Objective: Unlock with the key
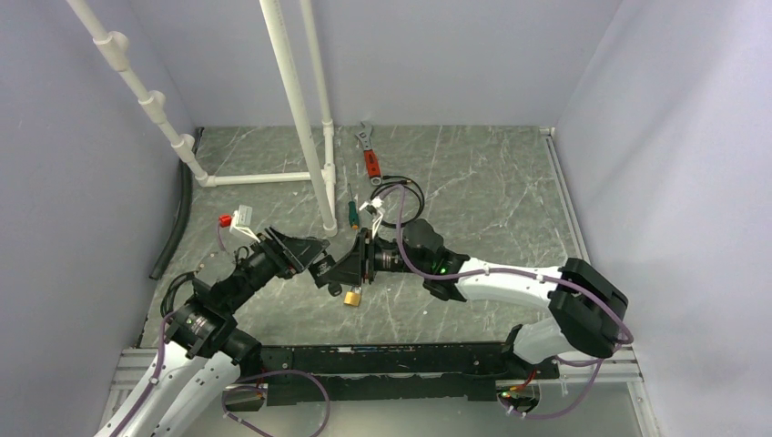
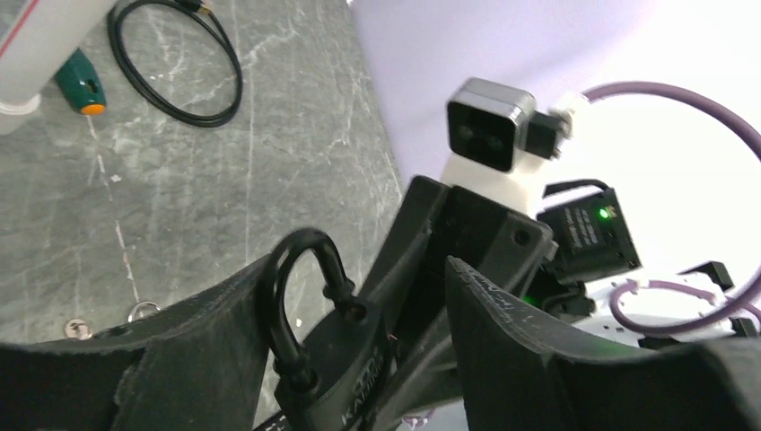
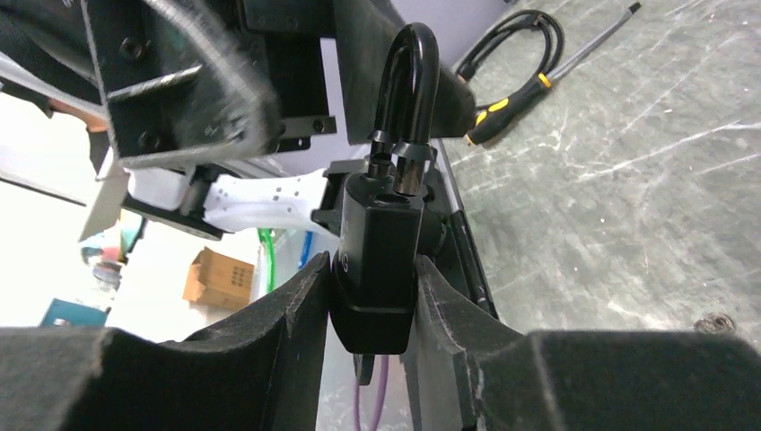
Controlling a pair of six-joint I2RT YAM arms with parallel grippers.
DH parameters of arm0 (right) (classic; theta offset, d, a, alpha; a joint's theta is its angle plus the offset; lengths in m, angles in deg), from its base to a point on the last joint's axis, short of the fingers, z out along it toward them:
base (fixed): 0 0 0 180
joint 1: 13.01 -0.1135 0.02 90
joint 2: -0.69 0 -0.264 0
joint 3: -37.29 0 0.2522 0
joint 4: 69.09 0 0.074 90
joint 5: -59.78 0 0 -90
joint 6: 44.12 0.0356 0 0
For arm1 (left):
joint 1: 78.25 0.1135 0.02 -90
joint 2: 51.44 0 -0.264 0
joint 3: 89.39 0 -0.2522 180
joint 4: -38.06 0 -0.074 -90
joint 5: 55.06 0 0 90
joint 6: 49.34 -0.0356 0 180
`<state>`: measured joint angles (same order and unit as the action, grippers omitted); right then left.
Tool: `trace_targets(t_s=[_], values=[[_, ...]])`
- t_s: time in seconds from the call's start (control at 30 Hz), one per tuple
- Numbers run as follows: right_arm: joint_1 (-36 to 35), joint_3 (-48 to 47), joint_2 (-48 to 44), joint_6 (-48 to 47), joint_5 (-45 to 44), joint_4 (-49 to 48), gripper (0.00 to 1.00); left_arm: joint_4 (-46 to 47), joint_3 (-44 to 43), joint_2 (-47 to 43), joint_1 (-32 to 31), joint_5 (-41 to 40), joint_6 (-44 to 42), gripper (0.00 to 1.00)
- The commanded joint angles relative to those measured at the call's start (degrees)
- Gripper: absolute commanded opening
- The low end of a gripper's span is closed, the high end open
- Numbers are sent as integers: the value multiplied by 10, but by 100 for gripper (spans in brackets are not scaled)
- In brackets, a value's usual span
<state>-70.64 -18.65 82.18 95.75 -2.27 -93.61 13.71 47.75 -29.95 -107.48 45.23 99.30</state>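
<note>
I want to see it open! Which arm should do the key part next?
Probably the left. The right gripper is shut on the black padlock, while the left gripper is open around it. I cannot see the key.

The grey desk (image 1: 492,182) holds a red wrench (image 1: 369,157), a green screwdriver (image 1: 353,211) and a black cable (image 1: 405,196), all past the fingers (image 1: 349,269).
</note>
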Motion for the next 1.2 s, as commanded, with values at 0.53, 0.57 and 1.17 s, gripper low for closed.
trace_targets(t_s=[0.53, 0.57, 1.17], values=[[-62, -102, -46, -222, -133, 190, 0, -123, -48, 130, -1, -78, 41, 15], [-68, -107, -47, -231, -150, 200, 0, -134, -53, 135, -1, -85, 44, 15], [-86, -102, -98, -244, -176, 275, 0, -195, -96, 117, -1, -92, -32, 85]])
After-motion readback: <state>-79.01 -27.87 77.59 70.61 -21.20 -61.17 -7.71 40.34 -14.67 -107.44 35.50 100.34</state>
